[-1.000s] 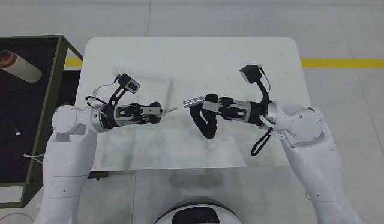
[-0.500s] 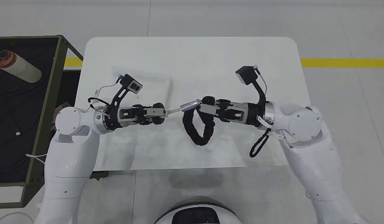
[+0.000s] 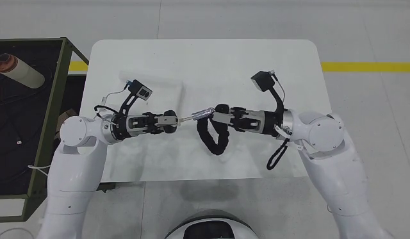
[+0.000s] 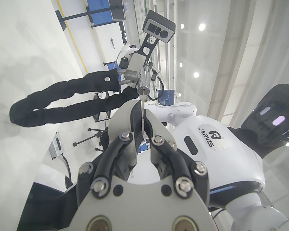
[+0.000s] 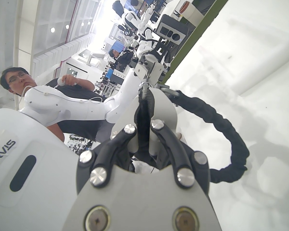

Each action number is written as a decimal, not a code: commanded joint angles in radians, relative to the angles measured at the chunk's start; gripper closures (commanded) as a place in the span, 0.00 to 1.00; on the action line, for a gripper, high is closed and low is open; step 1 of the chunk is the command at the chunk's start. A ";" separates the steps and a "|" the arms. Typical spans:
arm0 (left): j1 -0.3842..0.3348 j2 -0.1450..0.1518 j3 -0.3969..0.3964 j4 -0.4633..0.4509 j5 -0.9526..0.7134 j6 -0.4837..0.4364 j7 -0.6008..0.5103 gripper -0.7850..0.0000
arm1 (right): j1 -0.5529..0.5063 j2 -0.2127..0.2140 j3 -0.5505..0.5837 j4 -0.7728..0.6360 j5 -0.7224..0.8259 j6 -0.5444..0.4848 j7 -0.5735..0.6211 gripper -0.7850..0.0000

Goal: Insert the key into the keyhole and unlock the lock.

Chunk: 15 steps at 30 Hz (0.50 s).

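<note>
Key [image 4: 142, 108] tip at lock [image 4: 144, 80] keyhole [image 4: 143, 89]

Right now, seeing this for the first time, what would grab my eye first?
Above the middle of the white table, two arms meet tip to tip: the left claw pinches a thin key whose tip sits at the keyhole of a silver lock gripped by the right claw. The lock's black loop dangles from it toward the table.
</note>
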 commanded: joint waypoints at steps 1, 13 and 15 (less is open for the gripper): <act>0.001 0.001 0.000 -0.002 -0.003 -0.003 0.002 1.00 | -0.001 0.001 -0.001 -0.002 -0.004 0.001 -0.002 1.00; 0.018 0.004 0.014 -0.024 0.002 -0.036 0.038 1.00 | -0.003 0.001 -0.019 -0.010 -0.025 0.001 -0.047 1.00; 0.021 0.004 0.013 -0.024 -0.003 -0.044 0.056 1.00 | -0.006 0.001 -0.019 -0.013 -0.036 0.002 -0.071 1.00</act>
